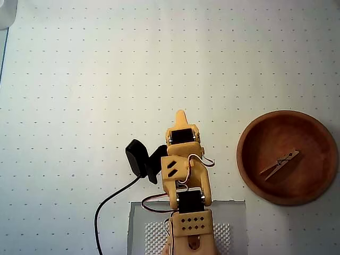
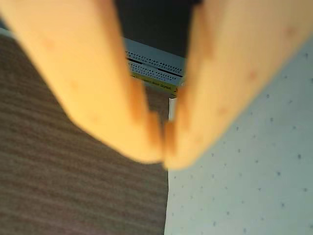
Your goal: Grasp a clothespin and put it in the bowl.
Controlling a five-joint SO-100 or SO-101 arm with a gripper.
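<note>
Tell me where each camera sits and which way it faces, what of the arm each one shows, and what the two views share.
Overhead view: fixed above, looking straight down on the dotted white mat, the bowl with the clothespin inside, and the yellow arm folded at bottom centre.
Wrist view: rides on the arm, looking along the blurred pincer, its fingertips meeting, towards the mat's edge and a brown surface beyond it.
Shared: only the arm and the dotted mat; bowl and clothespin appear overhead alone.

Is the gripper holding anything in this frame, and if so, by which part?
Nothing is held. In the wrist view the gripper is shut with its fingertips together and nothing between them. The clothespin lies inside the bowl, apart from the arm.
</note>
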